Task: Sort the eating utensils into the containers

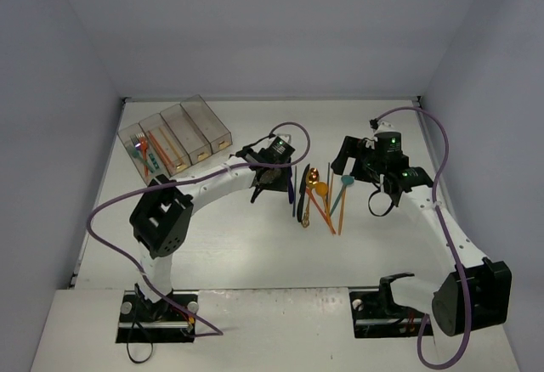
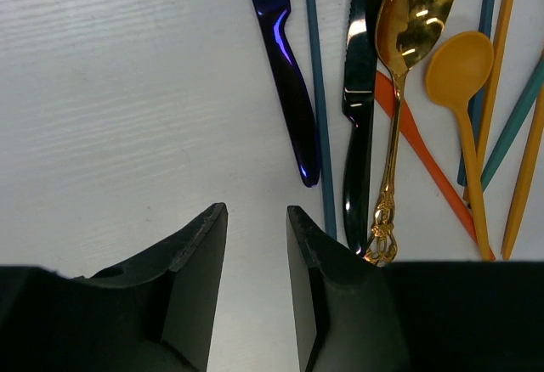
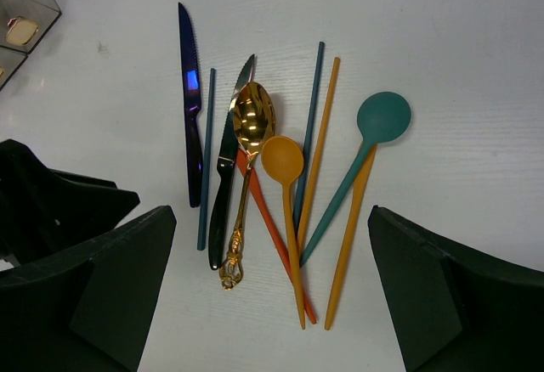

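The utensils lie in a pile at mid-table: dark blue knife (image 2: 285, 75), teal stick (image 2: 316, 92), black knife (image 2: 359, 134), gold spoon (image 1: 312, 177), orange spoon (image 3: 283, 160), teal spoon (image 3: 382, 117) and several orange and teal sticks. My left gripper (image 2: 255, 211) is open and empty. It hovers at the pile's left edge (image 1: 265, 187), its jaws over bare table just left of the blue knife's handle. My right gripper (image 3: 270, 219) is wide open and empty, above the pile's right side (image 1: 364, 177). The containers (image 1: 208, 121) stand far left, with orange and teal utensils (image 1: 144, 153) in the left bins.
White walls close the table on the left, back and right. The left arm's purple cable (image 1: 293, 130) loops above its wrist. A corner of the bins (image 3: 21, 7) shows at the top left of the right wrist view.
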`<state>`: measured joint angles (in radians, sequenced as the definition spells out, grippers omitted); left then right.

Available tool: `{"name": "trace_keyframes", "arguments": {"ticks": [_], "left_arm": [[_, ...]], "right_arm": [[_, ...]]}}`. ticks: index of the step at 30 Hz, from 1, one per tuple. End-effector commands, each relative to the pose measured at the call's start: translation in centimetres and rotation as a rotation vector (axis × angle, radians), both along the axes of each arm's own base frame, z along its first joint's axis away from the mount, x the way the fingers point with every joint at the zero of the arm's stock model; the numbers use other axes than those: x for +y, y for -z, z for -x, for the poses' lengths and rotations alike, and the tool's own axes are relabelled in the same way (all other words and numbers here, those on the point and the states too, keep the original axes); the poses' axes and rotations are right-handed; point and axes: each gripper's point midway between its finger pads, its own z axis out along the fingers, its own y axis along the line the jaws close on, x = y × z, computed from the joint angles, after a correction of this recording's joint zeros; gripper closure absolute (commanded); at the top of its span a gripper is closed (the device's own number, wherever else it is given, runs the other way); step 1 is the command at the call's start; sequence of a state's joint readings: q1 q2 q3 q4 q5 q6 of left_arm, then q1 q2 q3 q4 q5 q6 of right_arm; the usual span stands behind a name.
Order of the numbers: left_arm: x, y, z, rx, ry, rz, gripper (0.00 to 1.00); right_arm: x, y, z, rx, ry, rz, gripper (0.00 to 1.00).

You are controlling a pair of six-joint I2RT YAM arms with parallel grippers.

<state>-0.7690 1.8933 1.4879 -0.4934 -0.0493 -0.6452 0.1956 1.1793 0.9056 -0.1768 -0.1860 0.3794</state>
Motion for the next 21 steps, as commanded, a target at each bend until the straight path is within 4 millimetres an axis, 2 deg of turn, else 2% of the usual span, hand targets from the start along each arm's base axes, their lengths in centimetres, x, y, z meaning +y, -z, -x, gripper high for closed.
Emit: {"name": "trace_keyframes", "arguments": {"ticks": [1, 12, 21], "left_arm": [[-2.6, -2.3, 0.1, -0.046, -0.006, 0.069, 0.69], [-5.9, 0.2, 1.9, -0.012, 0.074, 0.038, 0.70], [-6.1, 2.3, 2.3, 0.029, 0.073, 0.010, 0.74]], "right_arm": [[-0.7, -1.2, -0.2, -0.057, 0.019, 0.016, 0.05], [-0.9, -0.8, 0.5, -0.050, 0.014, 0.020, 0.05], [-1.1, -0.5, 0.8, -0.044, 0.016, 0.024, 0.05]]}}
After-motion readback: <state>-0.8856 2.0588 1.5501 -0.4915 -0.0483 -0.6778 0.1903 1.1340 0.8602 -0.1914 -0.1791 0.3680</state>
